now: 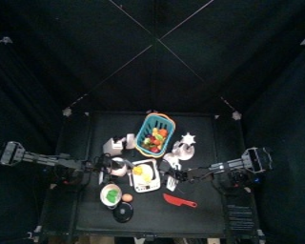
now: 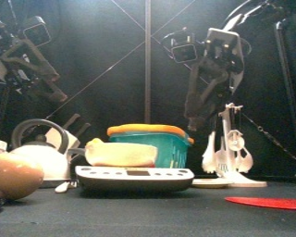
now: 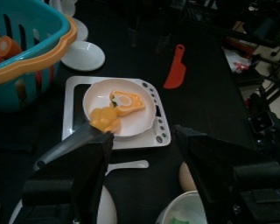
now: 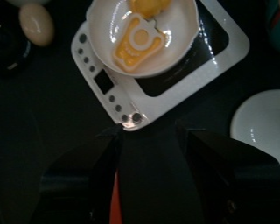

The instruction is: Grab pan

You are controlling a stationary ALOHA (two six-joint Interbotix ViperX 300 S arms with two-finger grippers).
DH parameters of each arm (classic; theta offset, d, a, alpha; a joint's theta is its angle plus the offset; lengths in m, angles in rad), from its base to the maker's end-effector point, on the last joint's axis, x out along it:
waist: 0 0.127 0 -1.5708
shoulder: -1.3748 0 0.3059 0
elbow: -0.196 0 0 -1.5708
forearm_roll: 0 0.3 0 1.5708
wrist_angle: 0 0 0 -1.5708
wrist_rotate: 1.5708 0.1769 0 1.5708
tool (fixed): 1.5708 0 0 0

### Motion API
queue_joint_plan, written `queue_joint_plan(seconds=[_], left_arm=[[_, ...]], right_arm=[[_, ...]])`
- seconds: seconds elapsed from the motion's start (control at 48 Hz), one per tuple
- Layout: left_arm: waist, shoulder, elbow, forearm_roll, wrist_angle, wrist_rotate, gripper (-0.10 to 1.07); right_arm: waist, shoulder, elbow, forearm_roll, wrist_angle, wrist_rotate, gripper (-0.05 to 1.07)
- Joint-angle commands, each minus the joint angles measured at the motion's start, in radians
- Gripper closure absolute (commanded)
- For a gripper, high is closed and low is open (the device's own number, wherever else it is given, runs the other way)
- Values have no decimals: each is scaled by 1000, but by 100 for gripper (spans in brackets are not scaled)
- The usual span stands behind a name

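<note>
The pan (image 1: pixel 123 213) is a small round white thing with a dark handle, on the cooker mid-table. A dark glossy edge in the right wrist view (image 4: pixel 3 44) looks like a black lid. My left gripper (image 1: pixel 104 170) is open and empty above the table's left side. Its wrist view shows the jaws apart (image 3: pixel 143 144) over a white cooker. My right gripper (image 1: pixel 181 175) is open and empty, right of the cooker. Its wrist view shows the jaws apart (image 4: pixel 154 136). Both grippers are clear of the pan.
A white cooker (image 1: pixel 152 187) with a pan of yellow food (image 3: pixel 122 103) sits mid-table. A teal basket (image 1: pixel 155 133) and a white utensil stand (image 1: pixel 185 145) are behind it. A kettle (image 2: pixel 40 153) is at left, a red toy knife (image 1: pixel 181 201) front right, and a brown egg-shaped thing (image 4: pixel 38 22) beside the black lid.
</note>
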Motion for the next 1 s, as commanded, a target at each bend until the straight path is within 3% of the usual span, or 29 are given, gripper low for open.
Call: queue_joint_plan(seconds=[0.0, 0.146, 0.333, 0.75, 0.979], left_arm=[[-2, 3, -18, 0, -5, 0, 5], [-2, 3, -18, 0, -5, 2, 5], [-2, 3, -17, 3, -2, 2, 5], [-2, 3, -12, 5, 15, 3, 5], [-2, 3, -5, 5, 18, 3, 5]], right_arm=[[-25, 0, -58, 58, -11, 3, 17], [-94, 55, -124, 196, -14, 2, 17], [-146, 152, -186, 241, -9, 2, 17], [-175, 276, -285, 209, 120, 0, 18], [-175, 302, -296, 195, 143, 2, 28]])
